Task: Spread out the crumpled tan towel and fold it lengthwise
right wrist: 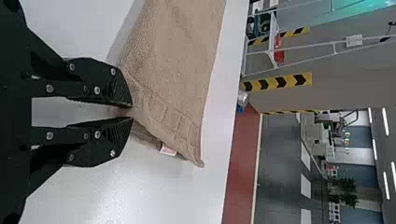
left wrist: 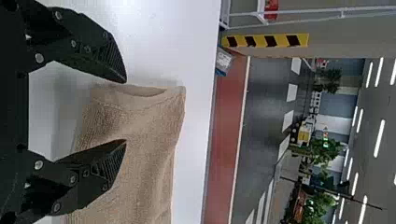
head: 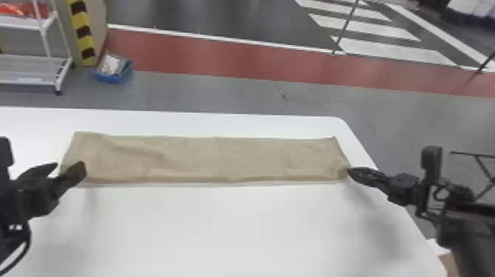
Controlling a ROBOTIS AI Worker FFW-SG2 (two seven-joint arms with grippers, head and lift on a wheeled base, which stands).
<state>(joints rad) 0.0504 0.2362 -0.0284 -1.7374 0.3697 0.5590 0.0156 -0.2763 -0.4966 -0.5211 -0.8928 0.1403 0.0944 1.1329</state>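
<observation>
At the upper left of the head view, a white wheeled rack [head: 35, 62] stands on the floor near a blue bin [head: 113, 78] and a yellow-and-black striped post [head: 83, 33]. The white table [head: 221, 228] spans the lower frame, and the tan towel [head: 221, 158] lies across its middle in a long, flat band, with a few creases toward the left. The left arm comes in from the left edge, its gripper [head: 71, 165] over the towel's left end and hiding part of it; the fingers are about half open, with the towel's edge between them. The right arm enters from the lower right, reaching leftward; its gripper [head: 350, 170] is nearly closed, the fingertips pinching the towel's near right corner, and a small white label [right wrist: 167, 150] pokes out beside them.
</observation>
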